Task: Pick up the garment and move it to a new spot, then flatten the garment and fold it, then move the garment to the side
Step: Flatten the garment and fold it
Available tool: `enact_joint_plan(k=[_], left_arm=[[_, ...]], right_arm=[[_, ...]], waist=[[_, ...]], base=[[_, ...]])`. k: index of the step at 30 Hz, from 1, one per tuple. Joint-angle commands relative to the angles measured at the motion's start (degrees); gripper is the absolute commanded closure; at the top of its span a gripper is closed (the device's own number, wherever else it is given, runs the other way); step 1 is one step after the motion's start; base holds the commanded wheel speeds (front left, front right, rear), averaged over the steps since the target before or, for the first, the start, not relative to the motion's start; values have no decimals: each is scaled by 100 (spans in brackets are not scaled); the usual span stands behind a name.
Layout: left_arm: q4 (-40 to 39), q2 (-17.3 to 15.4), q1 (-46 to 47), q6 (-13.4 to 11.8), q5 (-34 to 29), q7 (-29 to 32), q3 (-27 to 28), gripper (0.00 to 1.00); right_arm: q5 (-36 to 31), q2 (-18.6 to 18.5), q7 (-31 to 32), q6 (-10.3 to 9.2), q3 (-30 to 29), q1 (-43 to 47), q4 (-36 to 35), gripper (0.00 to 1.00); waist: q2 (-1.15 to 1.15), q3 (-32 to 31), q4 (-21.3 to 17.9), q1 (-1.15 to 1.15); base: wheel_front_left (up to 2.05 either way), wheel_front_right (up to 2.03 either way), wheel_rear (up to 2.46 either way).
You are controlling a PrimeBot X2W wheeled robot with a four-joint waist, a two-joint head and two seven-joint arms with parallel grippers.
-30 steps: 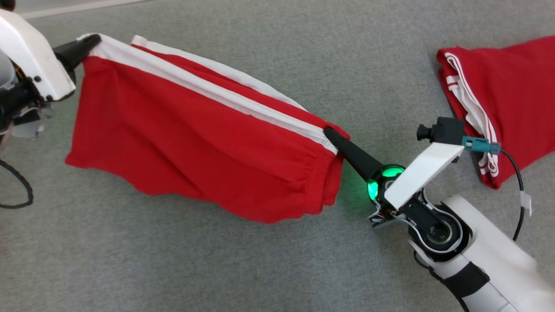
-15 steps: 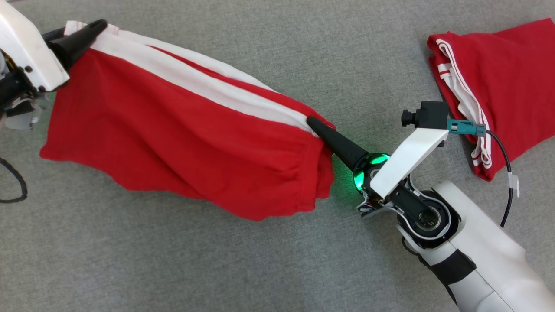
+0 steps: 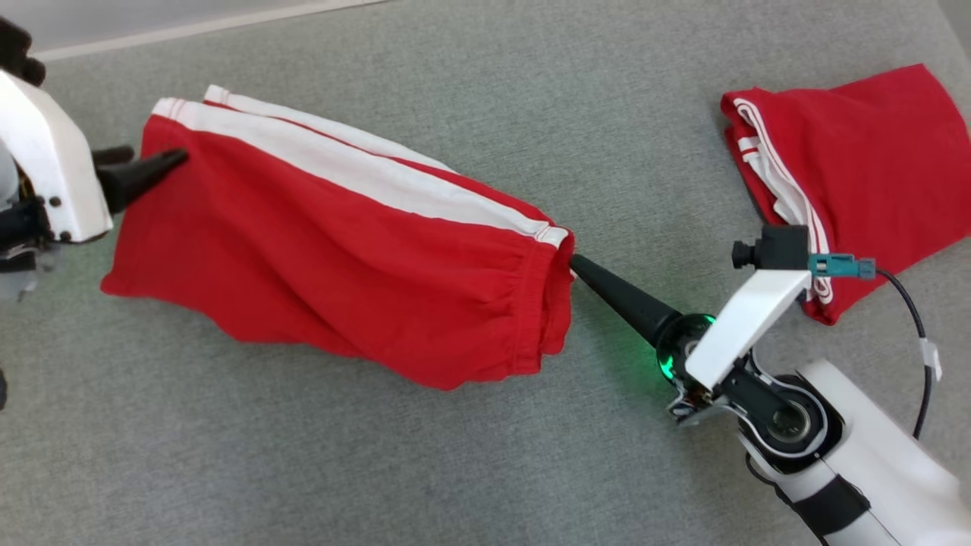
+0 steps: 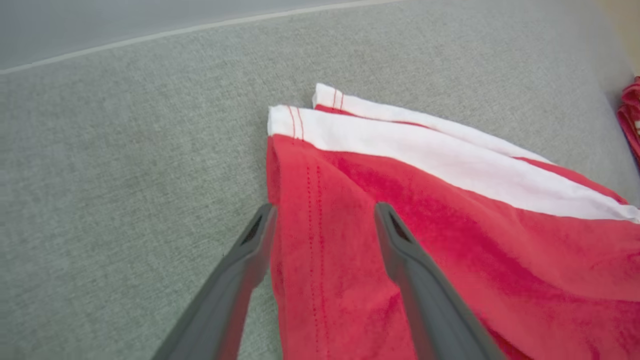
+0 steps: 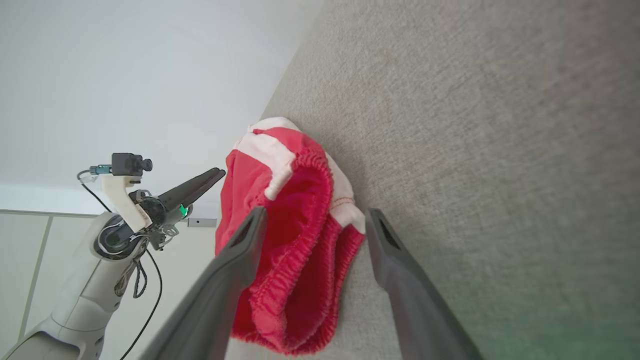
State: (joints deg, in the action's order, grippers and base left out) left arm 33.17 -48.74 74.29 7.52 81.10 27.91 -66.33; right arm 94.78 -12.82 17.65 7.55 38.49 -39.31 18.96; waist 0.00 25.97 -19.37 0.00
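Straddling the hem of the red shorts [image 3: 341, 258], left gripper [image 4: 324, 212] apart, right gripper [image 5: 312, 216] apart at the waistband

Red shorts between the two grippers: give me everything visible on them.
The shorts are red, soft-looking cloth with white side stripes and a gathered elastic waistband. They lie spread but rumpled on the grey fabric surface, waistband toward the right gripper, leg hem toward the left gripper. Both grippers' open fingers straddle those ends without clamping; contact is unclear.
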Motion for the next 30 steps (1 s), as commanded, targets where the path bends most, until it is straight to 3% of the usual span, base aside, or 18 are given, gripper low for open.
enact_joint_plan(k=[1,8,16,19,20,21,22,30], left_arm=[[-2,-70,-44,-6,-90,141,-96,0],[133,-172,34,-6,-398,543,-405,0],[-71,-59,-178,-3,359,1312,-424,0],[-128,-141,-70,-3,223,1392,-463,0],[-102,-163,-53,-7,155,1425,-486,51],[-72,-177,-42,-7,87,1445,-508,83],[-30,-185,-36,-7,34,1460,-524,100],[81,-43,-149,-6,121,1310,-517,100]], right_arm=[[-77,-105,-6,-15,-47,121,-90,0],[-103,-292,-78,-14,-175,442,-427,0],[-77,-430,-179,-14,-327,889,-630,0],[-72,-440,-228,-14,-400,1003,-697,0],[-77,-434,-238,-14,-417,1027,-711,0],[-84,-424,-246,-14,-428,1044,-719,0],[-93,-407,-249,-14,-439,1054,-727,0],[-143,-419,-257,-14,-549,1210,-664,0]], waist=[[0,-32,-51,0],[0,-11,-204,0],[0,-25,-345,0],[0,-18,-367,0],[0,-18,-376,0],[0,-17,-387,0],[0,-19,-398,0],[0,-394,-269,0]], base=[[0,0,0],[0,0,0],[0,0,0],[0,0,0],[0,0,0],[0,0,0],[0,0,0],[0,0,0]])
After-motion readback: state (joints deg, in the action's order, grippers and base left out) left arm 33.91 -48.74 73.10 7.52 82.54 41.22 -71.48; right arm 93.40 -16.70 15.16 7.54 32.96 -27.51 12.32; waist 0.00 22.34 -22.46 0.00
